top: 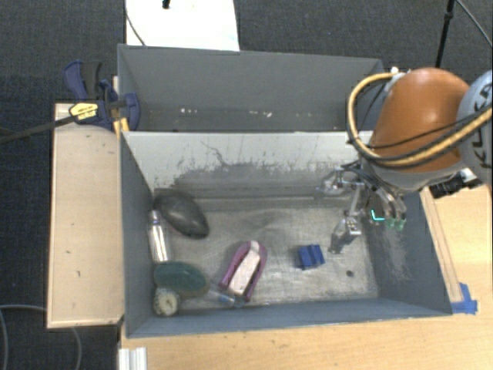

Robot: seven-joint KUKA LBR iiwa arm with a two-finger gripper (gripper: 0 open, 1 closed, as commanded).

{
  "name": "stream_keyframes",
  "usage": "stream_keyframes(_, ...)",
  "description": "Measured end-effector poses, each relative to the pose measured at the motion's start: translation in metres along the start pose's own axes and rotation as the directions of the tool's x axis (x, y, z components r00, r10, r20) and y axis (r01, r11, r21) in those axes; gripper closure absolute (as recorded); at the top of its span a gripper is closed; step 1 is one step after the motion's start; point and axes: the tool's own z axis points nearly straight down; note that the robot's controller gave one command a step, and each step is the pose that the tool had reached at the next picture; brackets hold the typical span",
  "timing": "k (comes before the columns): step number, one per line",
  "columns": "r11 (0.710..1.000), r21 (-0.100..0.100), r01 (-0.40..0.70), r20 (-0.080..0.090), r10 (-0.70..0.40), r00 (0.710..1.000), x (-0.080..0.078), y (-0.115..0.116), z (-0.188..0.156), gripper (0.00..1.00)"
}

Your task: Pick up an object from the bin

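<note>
My pincer [340, 240] hangs low over the floor of the bin [246, 154], close to its right wall. Whether it is released or clenched I cannot tell. The nearest thing is a small blue block [310, 257], just beside the pincer toward the view's left and a little lower, apart from it. Farther the same way lies a pink-and-purple packet [244, 268]. Well beyond that are a dark grey oval stone [183, 213], a silver tube [157, 237], a teal oval piece [179, 277] and a small pale round thing [164, 303].
</note>
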Motion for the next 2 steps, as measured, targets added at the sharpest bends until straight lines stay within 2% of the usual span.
stream_keyframes(1, 0.985, 0.0, 0.173, 0.0, -0.173, 0.985, 0.015, -0.03, 0.112, 0.0)
stream_keyframes(2, 0.956, 0.003, 0.293, 0.011, -0.293, 0.956, 0.007, -0.016, 0.137, 0.0)
